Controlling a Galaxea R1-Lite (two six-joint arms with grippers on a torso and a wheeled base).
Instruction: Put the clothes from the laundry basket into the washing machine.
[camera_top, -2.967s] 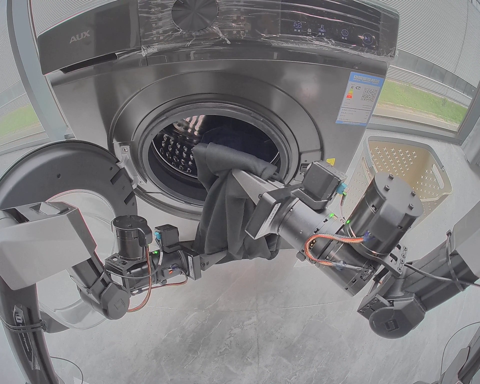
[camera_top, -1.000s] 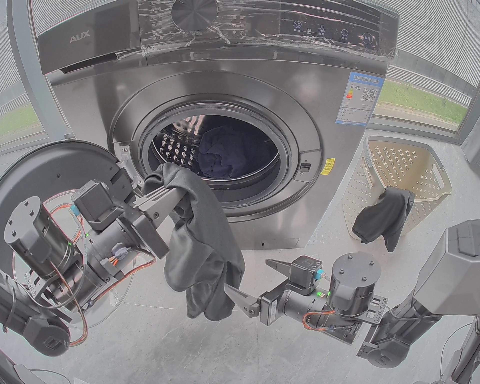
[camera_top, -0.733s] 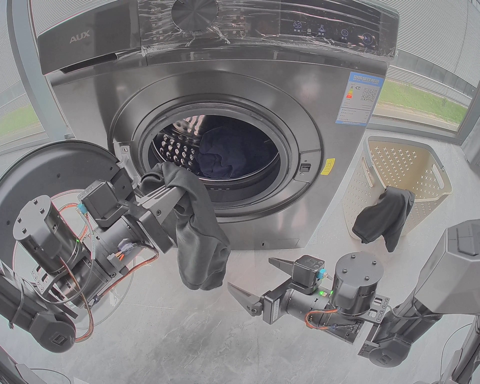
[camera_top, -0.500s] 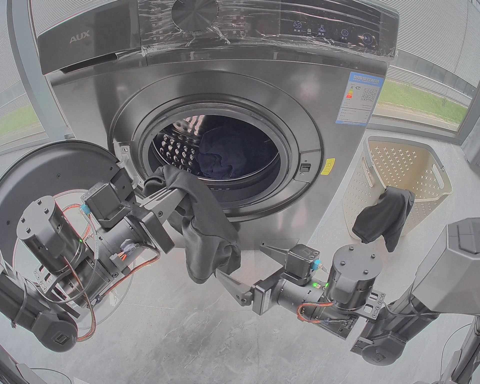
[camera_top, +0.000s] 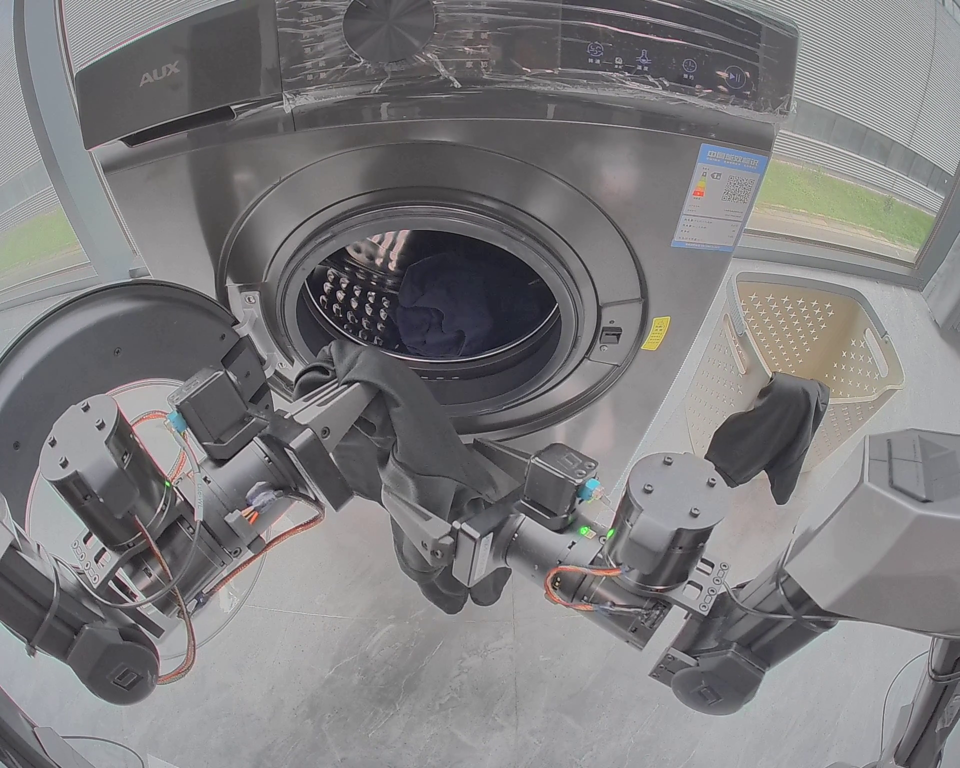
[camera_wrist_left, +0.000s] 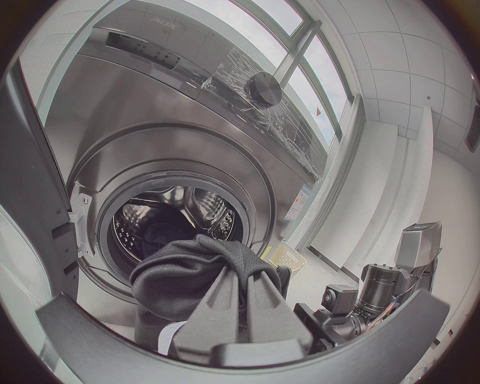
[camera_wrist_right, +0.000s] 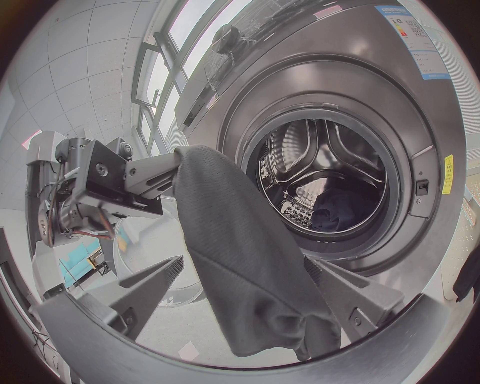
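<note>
- Dark grey garment (camera_top: 425, 450) is draped over your left gripper (camera_top: 350, 398). It hangs below the gripper in a bunched fold, outside the drum (camera_top: 360, 290).
- Your left gripper is clamped on the cloth near its top fold. In the left wrist view the two fingers (camera_wrist_left: 220, 320) lie side by side with fabric pinched in the slit between them.
- Your right gripper (camera_top: 452, 497) sits below and to the right of the left one and points toward it, with its fingers (camera_wrist_right: 145, 290) spread wide.
- The hanging part of the garment drops between those spread fingers, one finger on each side. You cannot tell from these views whether either pad touches the fabric.
- The lowest bunch of cloth hangs just under the right gripper, above the floor (camera_top: 400, 680).
- Washing machine (camera_top: 430, 160) stands straight beyond both grippers. Its door (camera_top: 110, 340) is swung open, out to the left of your left gripper.
- The drum mouth is just beyond and above the left gripper's tips, and the garment's top fold sits in front of its lower left rim.
- Dark blue garment (camera_top: 450, 305) lies inside the drum, well beyond both grippers.
- Laundry basket (camera_top: 760, 345) stands beside the machine, well off to the right of your right gripper.
- Black garment (camera_top: 770, 430) is draped over the basket's near rim and hangs down its outside.
</note>
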